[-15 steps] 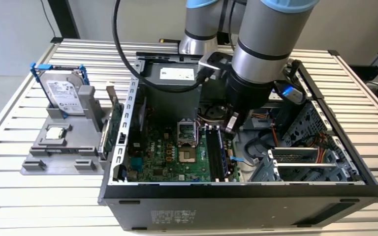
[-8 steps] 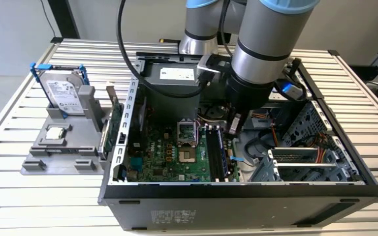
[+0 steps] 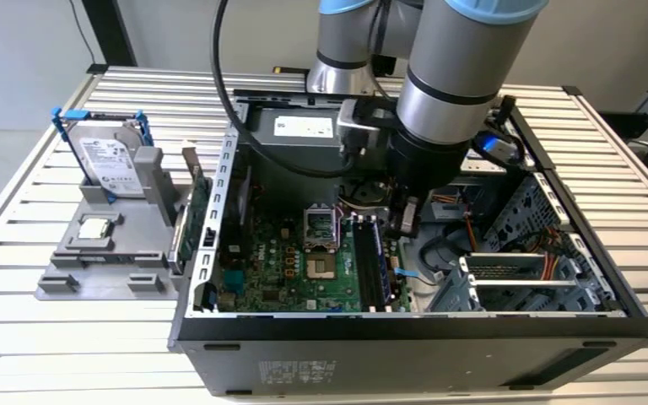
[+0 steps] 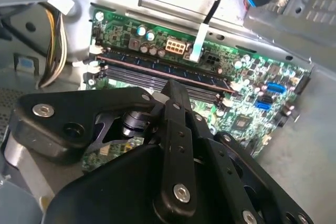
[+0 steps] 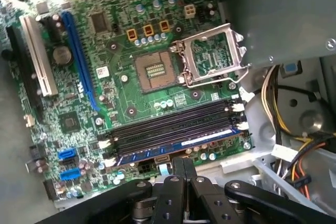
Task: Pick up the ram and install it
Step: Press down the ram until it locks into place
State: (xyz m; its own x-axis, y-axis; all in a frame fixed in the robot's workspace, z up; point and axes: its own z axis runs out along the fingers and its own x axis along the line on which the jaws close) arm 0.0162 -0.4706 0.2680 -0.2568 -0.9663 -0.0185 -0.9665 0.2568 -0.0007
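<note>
Slatted table (image 3: 65,337) holds an open computer case (image 3: 414,325). Gripper (image 3: 405,221) is shut and empty by the slots (image 5: 173,129); tilted, the ram could jam.

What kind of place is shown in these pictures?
Probably a robotics lab or test bench for computer assembly. An open computer case lies on a slatted metal table, a robot arm reaches into it, and a gray fixture holds a hard drive.
</note>
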